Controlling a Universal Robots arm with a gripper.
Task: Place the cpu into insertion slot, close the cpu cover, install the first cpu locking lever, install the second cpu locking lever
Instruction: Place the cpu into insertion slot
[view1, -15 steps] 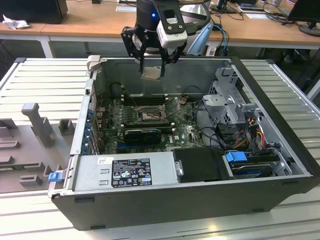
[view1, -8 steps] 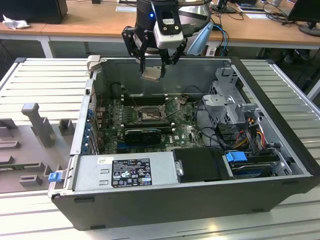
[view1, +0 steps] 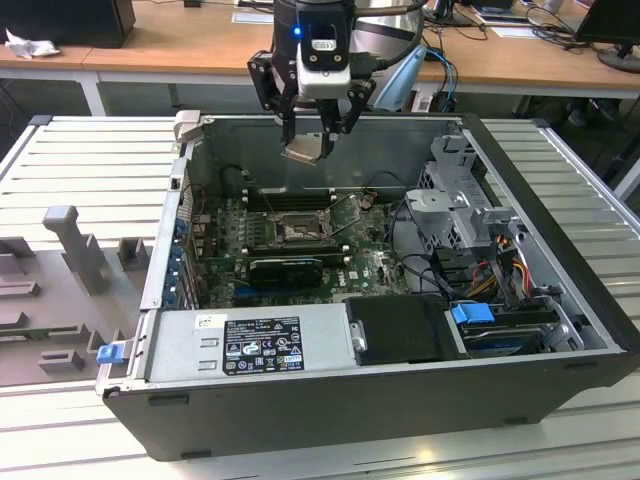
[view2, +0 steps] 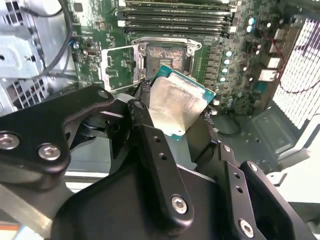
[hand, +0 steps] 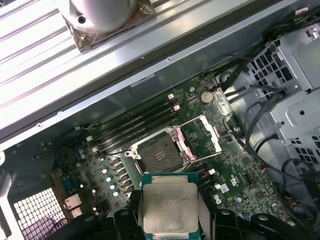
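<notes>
Black gripper (view2: 176, 112) fingers (view2: 150, 145) pinch the cpu (view2: 179, 102) by two opposite edges, narrowed to the chip's width, and hold it tilted well above the insertion slot (hand: 161, 155), which lies bare inside the computer case (view1: 300, 400). Just beside the slot, the cpu cover (hand: 200, 139) stands swung open. The risk, as I judge it: a tilted or off-centre chip could land skewed on the slot's contacts and bend them, or slip from so thin a grip.

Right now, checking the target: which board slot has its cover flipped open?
The insertion slot, the only square one, its cpu cover swung aside; the memory slots are long, black.
</notes>
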